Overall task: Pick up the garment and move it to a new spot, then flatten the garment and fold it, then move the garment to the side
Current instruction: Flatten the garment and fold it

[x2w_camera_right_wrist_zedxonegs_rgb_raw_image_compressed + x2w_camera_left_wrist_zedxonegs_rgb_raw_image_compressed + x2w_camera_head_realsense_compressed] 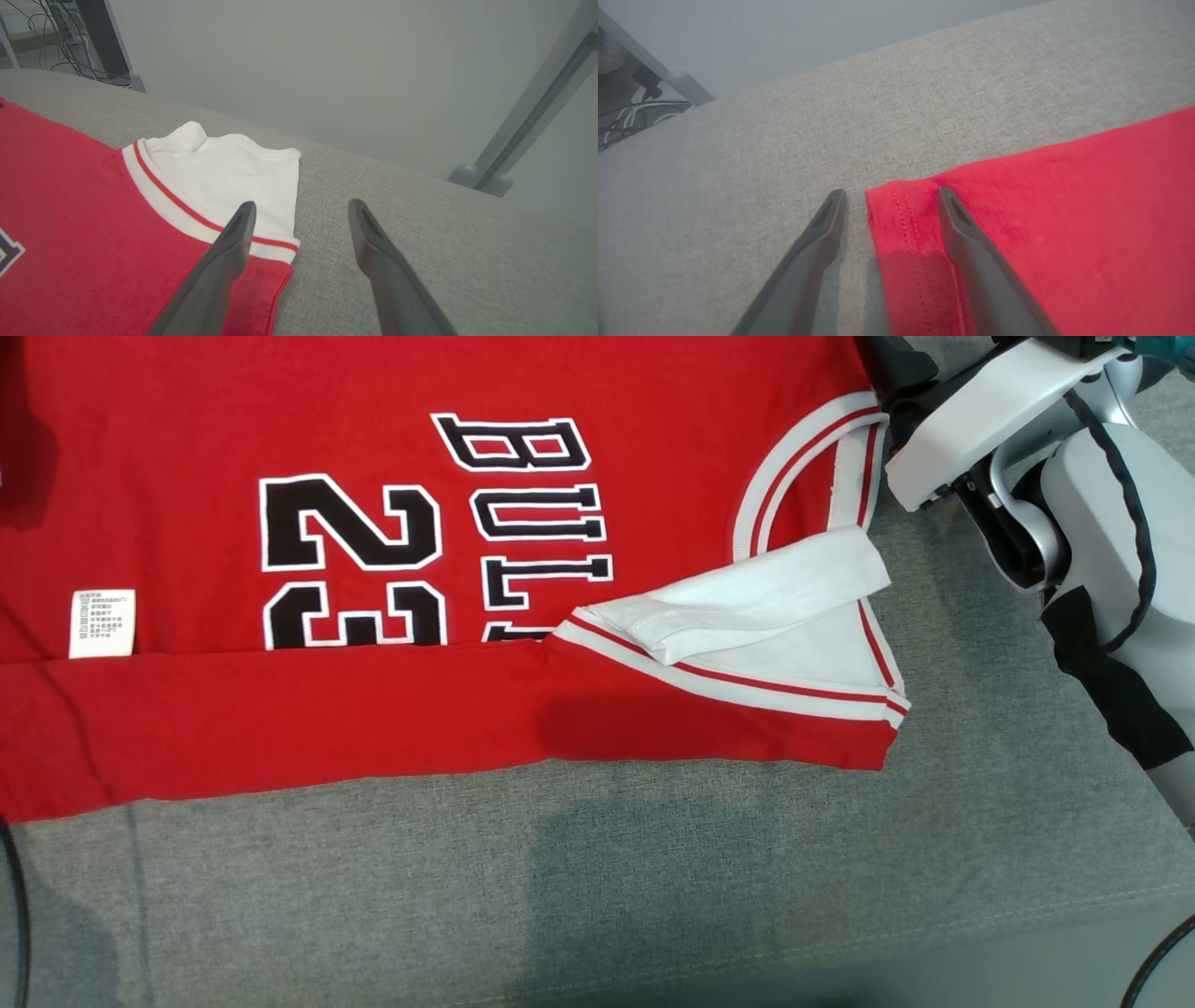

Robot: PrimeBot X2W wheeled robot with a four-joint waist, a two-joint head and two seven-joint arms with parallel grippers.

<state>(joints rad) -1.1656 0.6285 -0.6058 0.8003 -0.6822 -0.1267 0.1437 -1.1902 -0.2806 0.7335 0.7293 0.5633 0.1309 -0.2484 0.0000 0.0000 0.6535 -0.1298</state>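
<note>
Red jersey [597, 709] flat on grey padded surface [653, 896], long axis L–R across head view: white-trimmed shoulder end [794, 695] toward robot's right, care label [102, 623] toward its left, near edge folded over the "23". L gripper [891, 191]: jaws apart, straddling hem corner, one finger over red cloth, other over surface. R gripper [301, 203]: jaws apart, one finger over white-trimmed corner, other over bare surface.

red jersey [373, 728] | near edge folded over | grey surface [653, 896] | forearm [990, 411] upper right
</note>
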